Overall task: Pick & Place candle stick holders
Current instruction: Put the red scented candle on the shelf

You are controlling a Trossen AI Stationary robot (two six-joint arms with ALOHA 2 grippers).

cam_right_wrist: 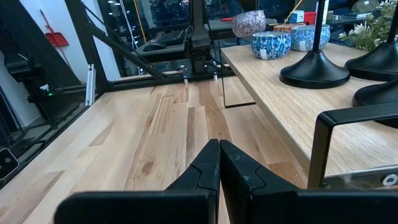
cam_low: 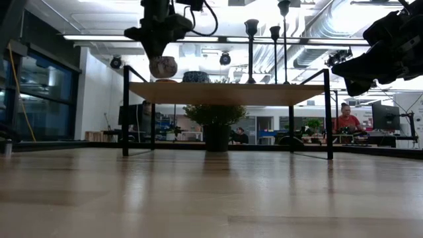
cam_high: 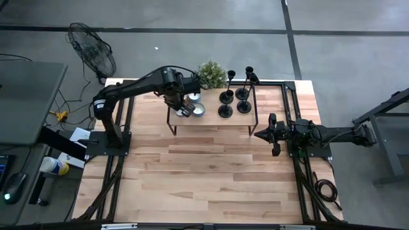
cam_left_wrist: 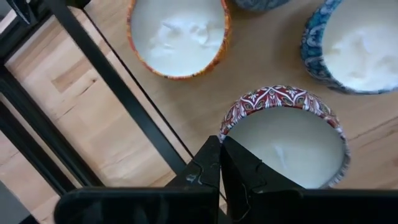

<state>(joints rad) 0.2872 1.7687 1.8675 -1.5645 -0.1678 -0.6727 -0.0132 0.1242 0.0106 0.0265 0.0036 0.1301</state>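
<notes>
Overhead, my clenched left hand [cam_high: 184, 111] above the shelf half-hides the red tin [cam_left_wrist: 283, 134]; my right hand [cam_high: 262, 134] is clenched, empty; candle stick holders [cam_high: 234, 101] overlap.

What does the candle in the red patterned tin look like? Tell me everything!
The red patterned tin is round and lidless, with a red-and-white ornamental wall, filled with smooth whitish wax. In the low view it hangs above the wooden shelf, held at its rim by the shut left gripper, near an orange-rimmed candle and a blue one.
</notes>
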